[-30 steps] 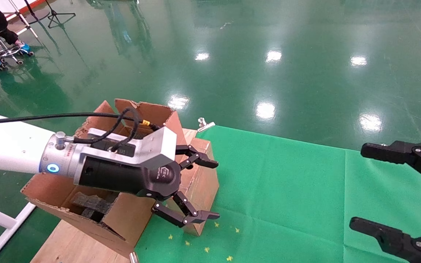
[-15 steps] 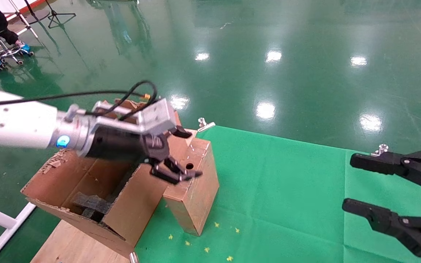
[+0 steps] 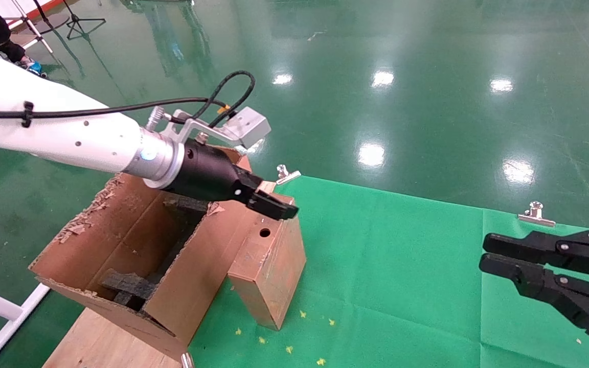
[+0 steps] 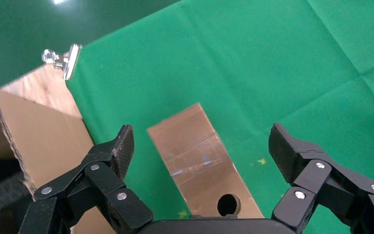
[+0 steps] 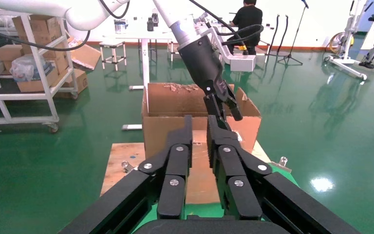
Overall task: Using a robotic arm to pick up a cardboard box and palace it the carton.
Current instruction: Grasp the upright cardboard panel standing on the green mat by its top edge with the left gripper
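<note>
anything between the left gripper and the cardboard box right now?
Nothing: in the left wrist view the left gripper hangs open over the cardboard box, only air between.

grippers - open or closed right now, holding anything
left gripper: open, empty, fingers spread either side of the cardboard box, not touching it.
right gripper: empty, fingers nearly together with a narrow gap, off to the side over the green cloth.

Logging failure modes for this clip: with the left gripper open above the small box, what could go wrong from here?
The cardboard box stands on end beside the carton, so the left gripper, open and straddling it from above, may have a finger catch the carton wall while descending. The box's glossy faces could slip in a pinch. The carton's ragged flaps and dark foam inside may block a clean drop. The right gripper sits parked at the far side.
</note>
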{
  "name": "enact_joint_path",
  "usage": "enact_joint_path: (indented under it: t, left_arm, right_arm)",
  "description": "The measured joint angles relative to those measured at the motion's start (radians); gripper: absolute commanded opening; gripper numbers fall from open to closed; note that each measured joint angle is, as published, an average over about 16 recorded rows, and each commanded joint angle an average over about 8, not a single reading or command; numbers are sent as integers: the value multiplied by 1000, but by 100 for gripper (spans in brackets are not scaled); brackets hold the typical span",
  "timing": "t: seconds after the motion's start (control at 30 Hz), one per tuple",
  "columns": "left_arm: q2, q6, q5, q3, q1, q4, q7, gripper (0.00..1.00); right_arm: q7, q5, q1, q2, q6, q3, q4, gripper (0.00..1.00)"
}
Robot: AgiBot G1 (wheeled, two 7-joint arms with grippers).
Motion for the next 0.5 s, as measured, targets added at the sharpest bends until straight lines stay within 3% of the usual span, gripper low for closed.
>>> enact_joint_path:
  t: [0.2, 0.5]
  left_arm:
    - [23, 7, 22, 12, 4, -3, -98, 100]
    - [36, 15, 51, 42, 28, -6, -150, 100]
  right_arm:
    - [0, 0, 0, 0, 0, 0, 0, 0]
    - [0, 0, 0, 0, 0, 0, 0, 0]
